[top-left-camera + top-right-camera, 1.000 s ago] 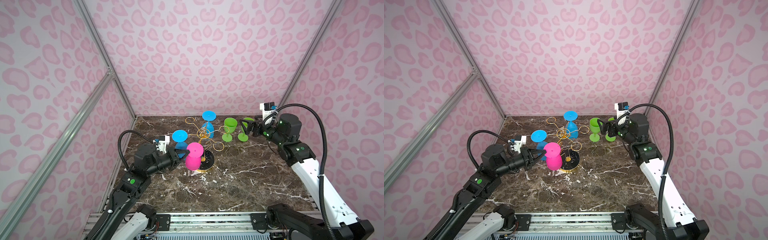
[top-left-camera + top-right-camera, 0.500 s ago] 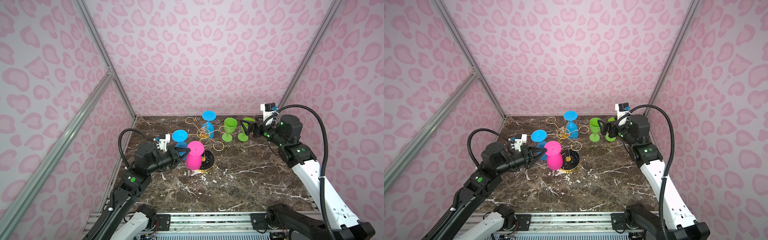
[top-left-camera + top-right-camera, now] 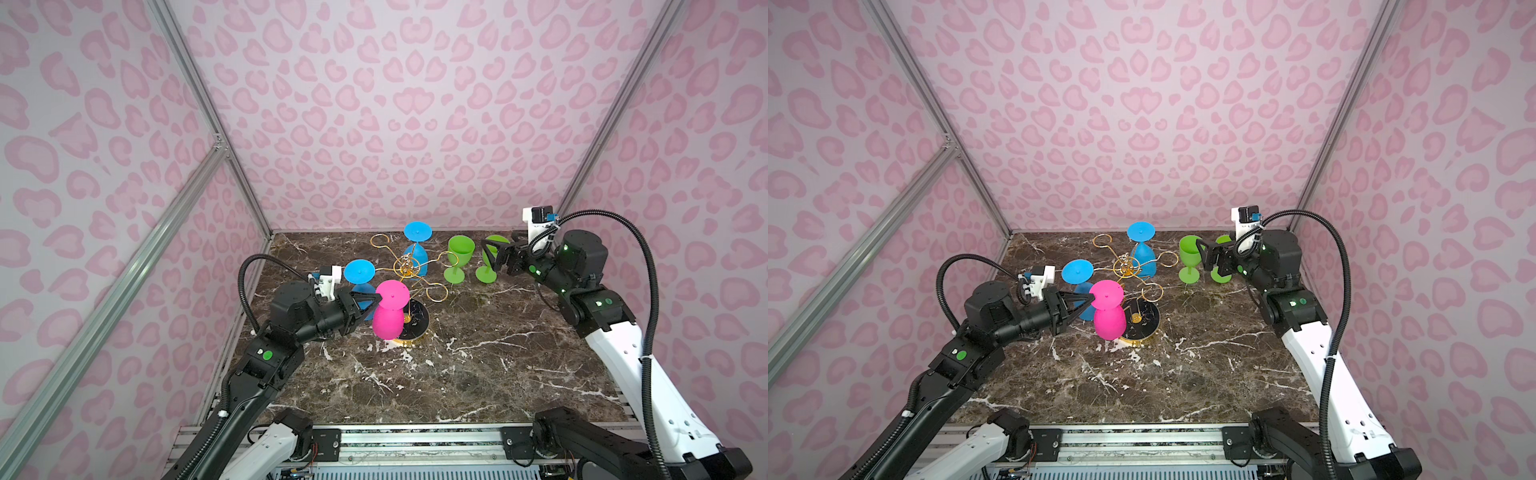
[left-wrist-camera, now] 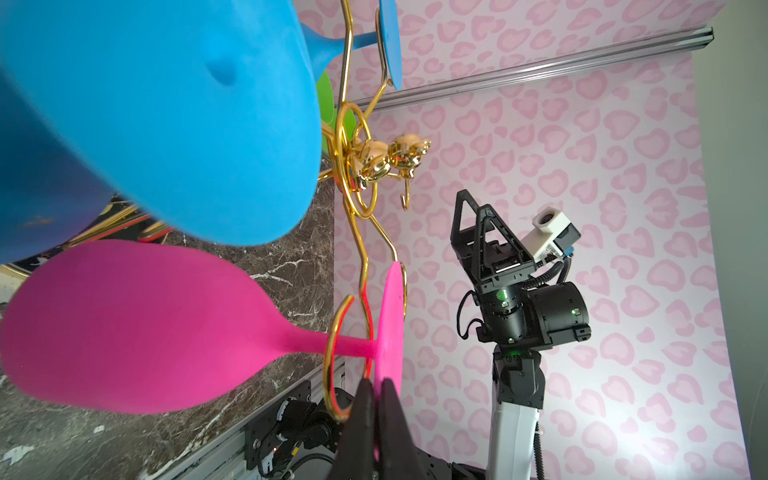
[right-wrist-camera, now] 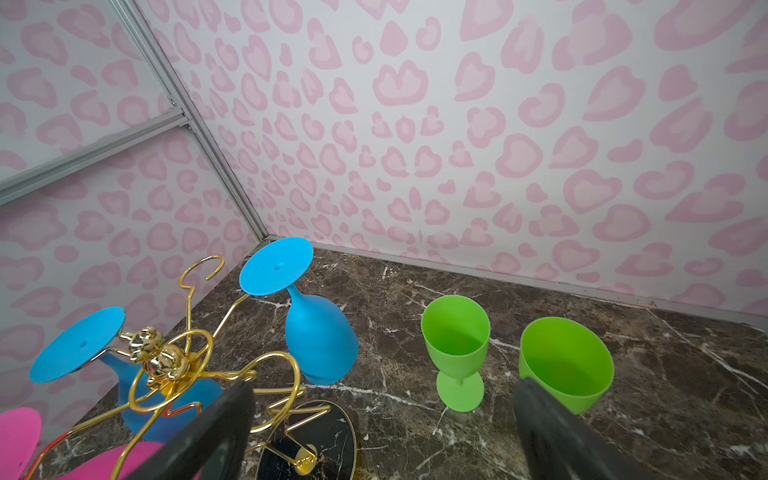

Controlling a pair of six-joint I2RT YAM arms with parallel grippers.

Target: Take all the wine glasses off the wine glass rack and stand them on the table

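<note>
The gold wire wine glass rack stands on its round black base at the left middle of the marble floor. A pink wine glass hangs upside down from a front arm, its stem inside the gold loop. My left gripper is shut on the rim of this glass's foot. My right gripper is open and empty, right of the rack beside the green glasses.
Two blue glasses hang upside down on other arms of the rack. Two green glasses stand upright on the floor at the back right. The pink patterned walls close in at the back and both sides.
</note>
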